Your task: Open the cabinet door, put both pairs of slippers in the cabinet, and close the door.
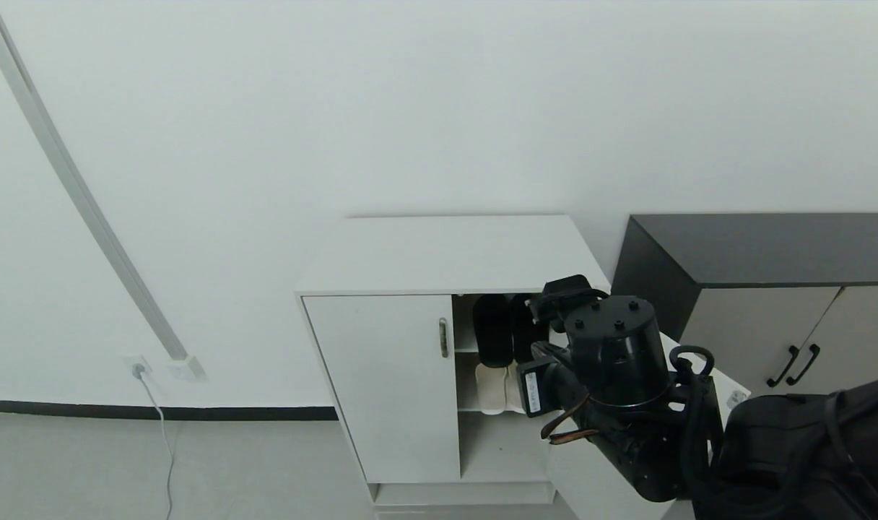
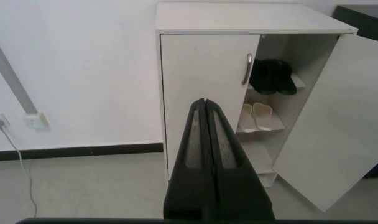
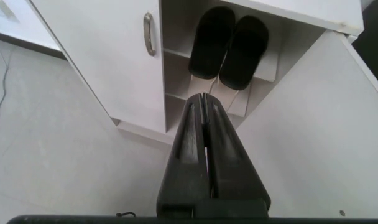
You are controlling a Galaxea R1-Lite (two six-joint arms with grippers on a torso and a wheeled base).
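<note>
- The white cabinet [image 1: 439, 253] stands against the wall. Its left door [image 1: 381, 383] is closed, and its right door [image 2: 344, 118] is swung wide open.
- A pair of black slippers [image 3: 229, 46] sits side by side on the upper shelf.
- A pair of cream slippers [image 2: 254, 116] sits on the shelf just below.
- The right arm [image 1: 612, 361] is raised in front of the open compartment, near the shelves. The right gripper [image 3: 204, 99] points in at them, its jaws pressed together and holding nothing.
- The left gripper [image 2: 204, 102] is held well back from the cabinet and aims at the closed left door. Its jaws are also pressed together and empty.
- A dark cabinet [image 1: 764, 245] stands beside the white one.
- A wall socket [image 1: 137, 368] has a cable plugged into it.
</note>
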